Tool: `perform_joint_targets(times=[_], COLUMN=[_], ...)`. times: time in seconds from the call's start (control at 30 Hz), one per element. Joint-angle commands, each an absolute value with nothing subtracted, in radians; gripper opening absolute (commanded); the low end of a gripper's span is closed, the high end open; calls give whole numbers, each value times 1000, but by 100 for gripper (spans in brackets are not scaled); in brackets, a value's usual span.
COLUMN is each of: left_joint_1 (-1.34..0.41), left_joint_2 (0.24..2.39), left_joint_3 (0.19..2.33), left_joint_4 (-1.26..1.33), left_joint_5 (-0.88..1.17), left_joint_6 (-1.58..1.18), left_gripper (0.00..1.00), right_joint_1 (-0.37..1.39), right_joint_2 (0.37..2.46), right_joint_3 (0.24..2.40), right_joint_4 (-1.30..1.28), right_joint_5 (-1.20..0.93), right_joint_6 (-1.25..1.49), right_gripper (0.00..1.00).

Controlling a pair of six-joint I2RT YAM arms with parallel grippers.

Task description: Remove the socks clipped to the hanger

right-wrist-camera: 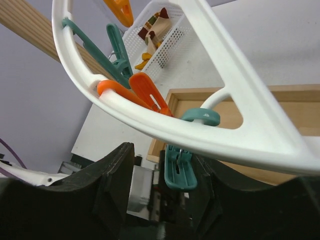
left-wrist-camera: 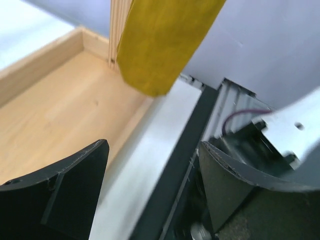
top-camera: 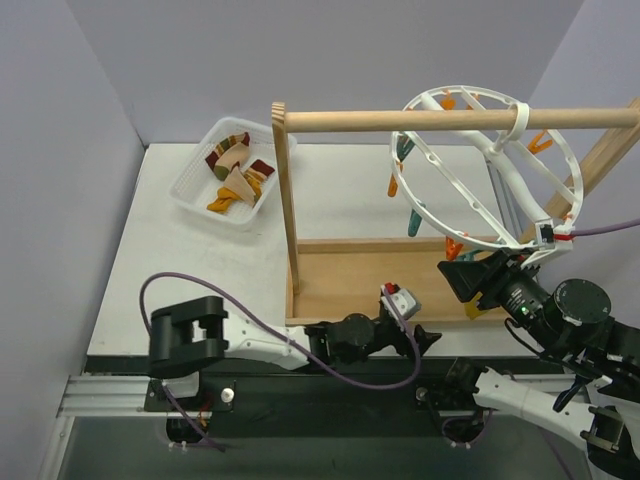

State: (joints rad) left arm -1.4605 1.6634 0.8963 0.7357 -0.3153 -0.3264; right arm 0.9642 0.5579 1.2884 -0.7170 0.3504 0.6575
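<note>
1. Two black fingers of the left gripper point(left-wrist-camera: 152, 150) stand wide apart at the bottom of its wrist view, with nothing between them.
2. One mustard sock point(left-wrist-camera: 165, 40) hangs, blurred, in the upper middle of that view, above the wooden tray point(left-wrist-camera: 60, 115).
3. At the right gripper point(right-wrist-camera: 160, 160), a teal clip point(right-wrist-camera: 180, 172) sits between the fingers; I cannot tell if they squeeze it.
4. White hanger point(right-wrist-camera: 200, 135) crosses just above this clip.
5. More socks point(top-camera: 235, 170) lie in the basket point(top-camera: 192, 195), upper left of the top view.
</note>
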Motion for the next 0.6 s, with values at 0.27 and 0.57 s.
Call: perform_joint_targets(times=[0.27, 0.57], left_joint_1=[-1462, -1470], left_joint_2=[2091, 2226], left_joint_3=[1287, 1420], left_joint_4=[1086, 1135], left_joint_5=[-402, -359], left_joint_6=[-48, -83], left_gripper=[93, 97], right_joint_1=[974, 974], right_joint_2=[577, 592], right_joint_3=[1328, 1331], right_joint_4=[-696, -695], right_joint_5=[347, 342], right_joint_6=[676, 675], right_gripper=[45, 45])
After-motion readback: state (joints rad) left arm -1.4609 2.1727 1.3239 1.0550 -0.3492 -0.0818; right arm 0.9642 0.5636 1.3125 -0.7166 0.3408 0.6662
